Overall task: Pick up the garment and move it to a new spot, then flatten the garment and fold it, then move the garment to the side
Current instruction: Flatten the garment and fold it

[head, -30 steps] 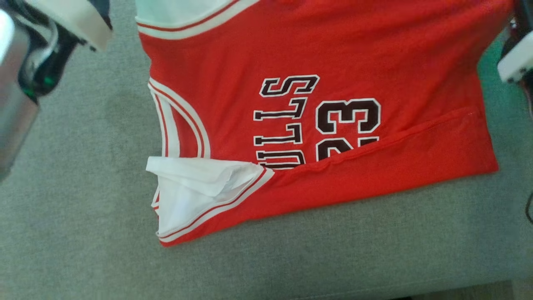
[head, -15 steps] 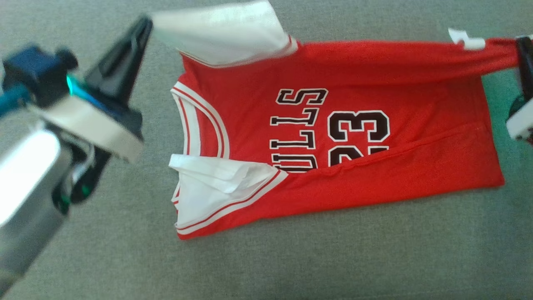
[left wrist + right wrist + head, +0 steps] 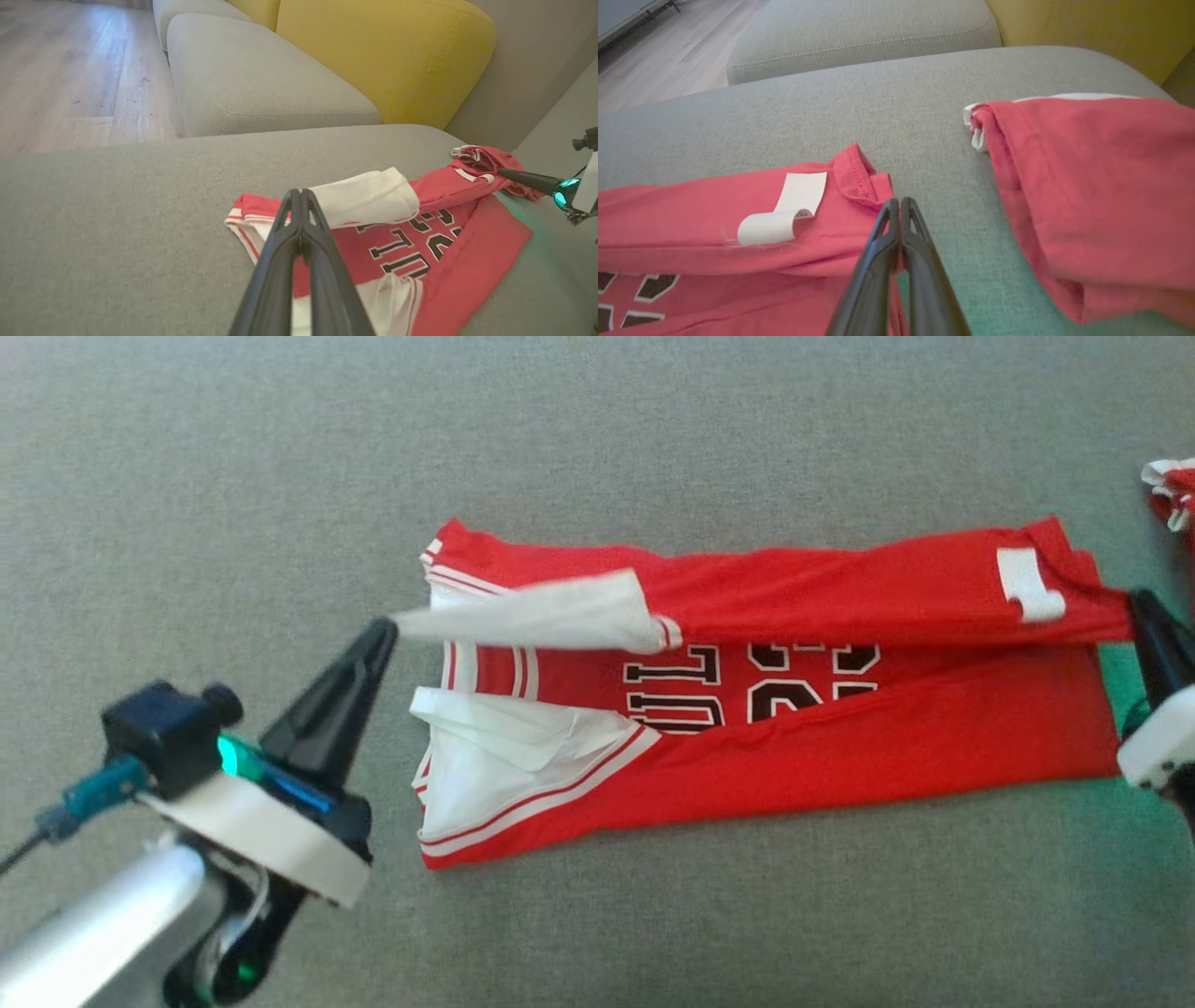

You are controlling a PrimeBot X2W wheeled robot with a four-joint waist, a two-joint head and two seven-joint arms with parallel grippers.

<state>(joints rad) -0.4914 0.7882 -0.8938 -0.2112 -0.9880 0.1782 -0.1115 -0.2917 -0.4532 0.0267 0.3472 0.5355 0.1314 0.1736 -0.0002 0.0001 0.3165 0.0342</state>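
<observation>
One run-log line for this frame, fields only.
stage: folding | jersey: far edge held over its middle, on sofa | left end effector: shut on jersey | right end effector: shut on jersey

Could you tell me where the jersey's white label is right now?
In the head view, the white label sits far right on the folded-over flap of the jersey, beside the right end effector.

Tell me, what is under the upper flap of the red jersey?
Under the flap lies the front of the jersey; the black lettering shows only partly below its edge. The rest of the print is covered.
</observation>
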